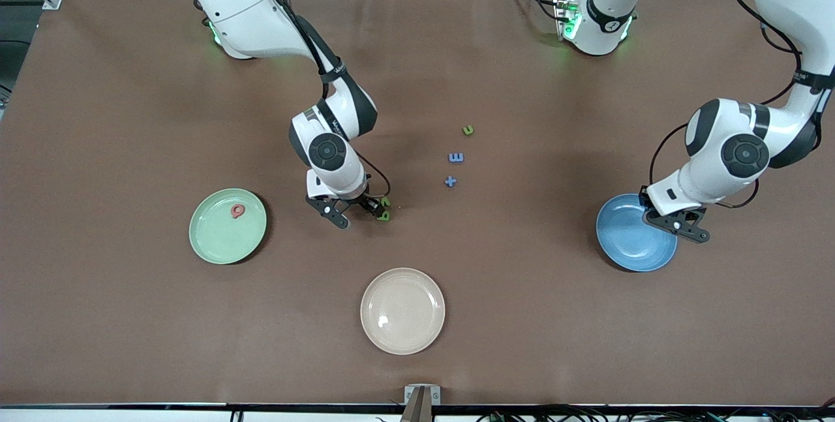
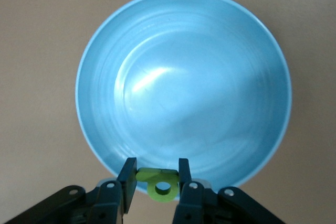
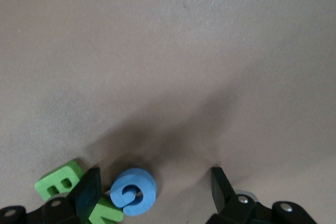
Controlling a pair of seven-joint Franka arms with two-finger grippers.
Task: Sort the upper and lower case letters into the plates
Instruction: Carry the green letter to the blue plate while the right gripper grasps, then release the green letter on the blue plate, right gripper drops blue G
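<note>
My left gripper (image 1: 678, 227) hangs over the rim of the blue plate (image 1: 636, 249), shut on a small green letter (image 2: 160, 184) with a round hole. In the left wrist view the blue plate (image 2: 184, 77) is bare and fills the picture under that gripper (image 2: 156, 166). My right gripper (image 1: 355, 212) is down at the table, open. Between its jaws lies a blue G (image 3: 134, 191), close against one finger. One green letter lies just outside that finger, another just inside it. A red letter (image 1: 238, 211) sits in the pale green plate (image 1: 215, 239).
Three loose letters lie mid-table: a green one (image 1: 468, 130), a blue one (image 1: 456, 158) and a blue cross shape (image 1: 450, 181). A cream-beige plate (image 1: 402, 310) stands nearer the front camera. Bare brown tablecloth surrounds everything.
</note>
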